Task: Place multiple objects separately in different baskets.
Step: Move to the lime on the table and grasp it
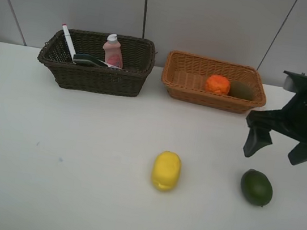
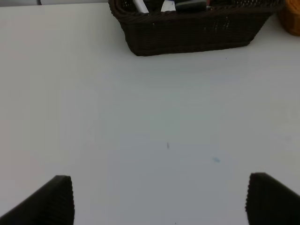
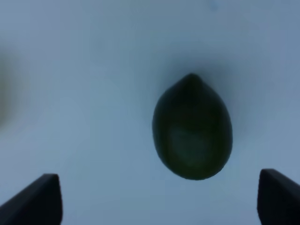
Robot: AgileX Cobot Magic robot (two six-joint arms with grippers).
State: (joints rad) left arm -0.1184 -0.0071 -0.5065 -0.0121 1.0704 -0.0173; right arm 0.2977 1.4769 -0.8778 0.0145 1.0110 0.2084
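Right pincer (image 1: 277,148) wide, empty, hovering just above lime (image 1: 256,187), lower right of frame; lime's long axis crosses jaw gap. Left pincer (image 2: 159,199) wide, farther off.

Bright, even, diffuse light in the exterior high view; only soft, short shadows under the yellow lemon (image 1: 166,170) and the green lime (image 1: 256,187) on the white counter (image 1: 67,160). No harsh glare. Sharp enough throughout, slight softness toward the edges. Left wrist view evenly lit, slightly grey. Right wrist view dim, bluish and blurred: lime (image 3: 192,127) out of focus, faint halo of shadow around it, smeared yellowish patch at 9 o'clock.
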